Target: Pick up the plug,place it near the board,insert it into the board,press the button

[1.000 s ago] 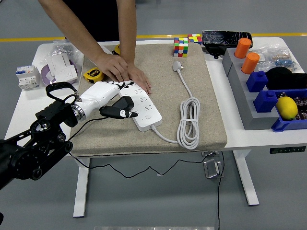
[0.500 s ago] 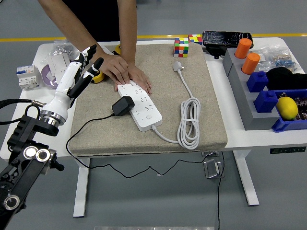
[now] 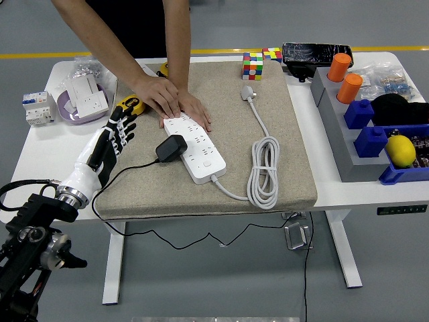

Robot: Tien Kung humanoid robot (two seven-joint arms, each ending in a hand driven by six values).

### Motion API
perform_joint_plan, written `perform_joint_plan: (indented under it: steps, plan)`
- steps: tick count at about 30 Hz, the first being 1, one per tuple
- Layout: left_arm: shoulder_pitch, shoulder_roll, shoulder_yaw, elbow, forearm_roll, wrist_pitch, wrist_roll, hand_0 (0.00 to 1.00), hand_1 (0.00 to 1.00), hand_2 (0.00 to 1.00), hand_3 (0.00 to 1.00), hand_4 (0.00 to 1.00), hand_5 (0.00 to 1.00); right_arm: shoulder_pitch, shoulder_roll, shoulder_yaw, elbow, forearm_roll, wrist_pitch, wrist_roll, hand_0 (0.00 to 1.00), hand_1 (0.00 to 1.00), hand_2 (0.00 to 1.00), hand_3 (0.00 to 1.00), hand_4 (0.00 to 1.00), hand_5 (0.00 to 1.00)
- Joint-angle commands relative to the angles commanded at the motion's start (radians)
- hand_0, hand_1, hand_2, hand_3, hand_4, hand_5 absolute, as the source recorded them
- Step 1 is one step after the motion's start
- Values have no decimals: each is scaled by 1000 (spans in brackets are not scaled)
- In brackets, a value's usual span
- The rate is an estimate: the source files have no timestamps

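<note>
The black plug [image 3: 172, 147] sits against the left edge of the white power board [image 3: 201, 153] on the beige mat [image 3: 268, 114]; I cannot tell whether it is fully inserted. Its thin black cable [image 3: 120, 178] runs off the mat's front edge. My left hand [image 3: 120, 129] is held up to the left of the plug, clear of it, with fingers spread and empty. A person's two hands [image 3: 175, 100] press flat on the board's far end. The right arm is out of view.
The board's white cable [image 3: 265, 171] lies coiled at the right of the mat, ending in a white plug [image 3: 248, 92]. A yellow tape measure [image 3: 129, 102] is just beyond my hand. Rubik's cubes [image 3: 253, 66] and bins with a lemon [image 3: 401, 151] stand further right.
My left hand let go of the plug at the board, swung up and to the left, and is now held up open beside the plug. The plug stays at the board.
</note>
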Motion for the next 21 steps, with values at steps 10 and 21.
perform_joint_plan:
  steps: [10, 21]
  plan:
    - [-20, 2, 36, 81, 221, 5, 4, 998, 998, 998, 998, 998, 998, 2, -1, 2, 0, 1, 0, 0, 960, 917, 838, 836, 998, 990]
    - [-42, 22, 97, 68, 478, -2, 14, 998, 998, 998, 998, 998, 998, 6, -3, 5, 0, -1, -1, 0, 961, 916, 837, 836, 998, 991]
